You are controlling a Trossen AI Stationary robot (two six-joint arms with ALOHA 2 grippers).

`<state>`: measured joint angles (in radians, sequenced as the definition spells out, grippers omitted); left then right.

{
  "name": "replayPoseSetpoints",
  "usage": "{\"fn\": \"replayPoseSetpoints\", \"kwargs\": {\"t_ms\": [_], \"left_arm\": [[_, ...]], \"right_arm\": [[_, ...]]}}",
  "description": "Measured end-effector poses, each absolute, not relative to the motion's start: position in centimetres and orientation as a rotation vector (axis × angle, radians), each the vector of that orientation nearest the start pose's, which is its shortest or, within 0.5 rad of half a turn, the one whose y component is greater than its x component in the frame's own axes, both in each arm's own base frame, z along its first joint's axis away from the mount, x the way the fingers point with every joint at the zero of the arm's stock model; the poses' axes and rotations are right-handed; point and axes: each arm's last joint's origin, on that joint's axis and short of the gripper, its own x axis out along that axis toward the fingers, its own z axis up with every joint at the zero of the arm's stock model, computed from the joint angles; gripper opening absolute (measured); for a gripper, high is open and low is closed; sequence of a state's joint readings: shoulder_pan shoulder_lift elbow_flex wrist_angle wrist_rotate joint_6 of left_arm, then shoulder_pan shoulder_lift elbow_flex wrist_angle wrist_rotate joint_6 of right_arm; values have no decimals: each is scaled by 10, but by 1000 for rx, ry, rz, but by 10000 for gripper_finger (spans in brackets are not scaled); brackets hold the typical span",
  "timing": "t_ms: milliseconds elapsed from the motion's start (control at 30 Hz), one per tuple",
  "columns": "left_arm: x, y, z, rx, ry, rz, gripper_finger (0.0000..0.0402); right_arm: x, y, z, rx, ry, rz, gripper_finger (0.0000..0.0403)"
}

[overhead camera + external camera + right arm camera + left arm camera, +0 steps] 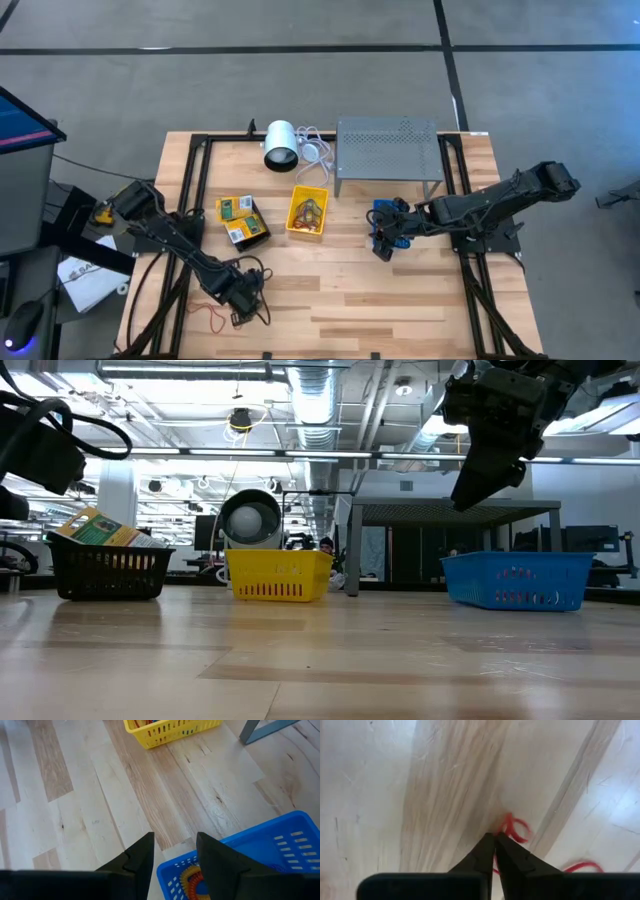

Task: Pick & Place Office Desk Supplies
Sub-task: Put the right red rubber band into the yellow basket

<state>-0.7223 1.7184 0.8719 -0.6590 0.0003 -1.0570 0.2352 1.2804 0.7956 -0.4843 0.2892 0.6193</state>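
My left gripper [495,838] stands near the table's front left [241,302], pointing down, shut on a thin red rubber band [516,827] that lies on the wood. A second red loop [582,866] lies close by [206,315]. My right gripper [175,841] hangs open above the near rim of the blue bin [260,852], with nothing between its fingers [384,238]. Coloured bands [192,880] lie inside that bin. The yellow bin [307,212] holds more bands. The black bin [242,222] holds yellow-and-green packets. My left gripper pinches one strand of the red rubber band [503,827] between its two fingertips. The fingers come from above, pointing down. The rest of the loop curls out past the tips and lies slack on the table.
A white cylinder with a white cable [281,145] and a grey perforated metal stand [388,152] sit at the table's far side. Bare wood lies between the two arms, along the front of the table [340,300].
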Motion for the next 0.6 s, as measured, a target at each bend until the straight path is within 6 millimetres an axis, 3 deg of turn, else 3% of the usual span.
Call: {"fn": "replayPoseSetpoints", "kwargs": {"t_ms": [267,600], "left_arm": [[207,-176,127,-336,1495,248,1],[200,-168,169,-429,1358,196,0]], "right_arm": [[238,49,217,320,879,-332,143],[238,49,217,320,880,-332,143]]}}
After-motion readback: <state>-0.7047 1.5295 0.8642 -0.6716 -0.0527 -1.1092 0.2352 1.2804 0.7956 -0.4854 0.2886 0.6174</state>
